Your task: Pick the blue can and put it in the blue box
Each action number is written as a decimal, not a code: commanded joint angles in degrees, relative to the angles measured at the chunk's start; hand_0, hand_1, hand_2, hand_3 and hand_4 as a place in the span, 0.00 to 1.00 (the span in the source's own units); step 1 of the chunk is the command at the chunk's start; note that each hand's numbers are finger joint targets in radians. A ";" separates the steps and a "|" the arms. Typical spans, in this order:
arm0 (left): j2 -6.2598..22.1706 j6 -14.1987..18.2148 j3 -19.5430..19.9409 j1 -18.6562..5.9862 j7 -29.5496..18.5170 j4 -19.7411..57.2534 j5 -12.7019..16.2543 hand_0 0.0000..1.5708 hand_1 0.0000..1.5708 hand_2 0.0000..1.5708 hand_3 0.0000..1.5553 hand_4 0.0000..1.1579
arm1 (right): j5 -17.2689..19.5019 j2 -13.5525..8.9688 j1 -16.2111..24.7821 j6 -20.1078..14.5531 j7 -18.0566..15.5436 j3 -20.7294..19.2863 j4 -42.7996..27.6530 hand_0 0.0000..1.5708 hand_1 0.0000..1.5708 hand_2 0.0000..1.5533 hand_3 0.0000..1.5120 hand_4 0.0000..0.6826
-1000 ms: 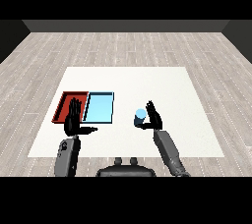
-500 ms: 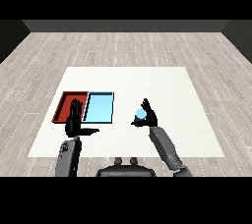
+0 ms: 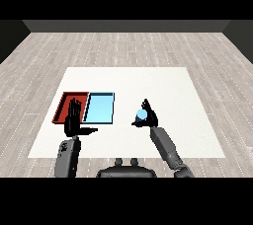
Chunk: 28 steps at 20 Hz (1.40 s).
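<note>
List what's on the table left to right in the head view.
red tray → left robot hand (overlapping the red tray's right part) → light blue tray → blue can → right robot hand, curled round the can.

Table (image 3: 163,86) top matt white, smooth. Floor (image 3: 123,51) looks like pale wood planks. Blue can (image 3: 141,115) smooth; trays flat matt colour.

A white table (image 3: 163,83) stands on a floor (image 3: 123,49) of pale grey wooden planks that run mostly crosswise. At the far end a dark wall (image 3: 126,26) closes off the room. The light is even, with no strong shadows on the tabletop.
</note>
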 commanded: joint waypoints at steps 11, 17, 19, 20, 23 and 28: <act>-1.24 2.44 -1.39 -0.42 -0.11 -1.17 -2.38 0.00 0.00 0.00 0.00 0.00 | 0.58 0.40 -6.11 -11.82 2.44 3.49 5.96 0.99 0.99 0.96 0.96 0.95; -1.43 2.02 -2.01 0.38 3.07 -4.36 -0.70 0.00 0.00 0.00 0.00 0.00 | 3.46 0.39 -2.59 -12.86 3.76 4.19 2.29 0.99 0.99 0.96 0.95 1.00; -1.97 1.30 -3.26 4.00 2.83 -7.15 -0.76 0.00 0.00 0.00 0.00 0.00 | 4.83 0.36 -3.60 -11.59 3.13 3.17 2.28 0.99 0.99 0.96 0.95 0.99; -2.35 0.42 -2.52 0.94 -1.93 1.57 -1.35 0.00 0.00 0.00 0.00 0.00 | 2.96 -3.52 -3.76 -9.92 5.13 2.31 -1.04 0.99 0.99 0.95 0.94 0.98; -2.04 2.27 -4.07 0.47 4.61 -4.58 -2.09 0.00 0.00 0.00 0.00 0.00 | 4.38 0.35 -5.53 -15.03 4.66 6.32 -1.95 0.96 0.96 0.94 0.93 0.96; -0.94 1.13 -5.13 -0.38 1.47 1.59 -5.34 0.00 0.00 0.00 0.00 0.00 | 6.00 -2.44 -4.13 -9.79 2.68 2.22 -4.79 0.94 0.94 0.93 0.93 0.95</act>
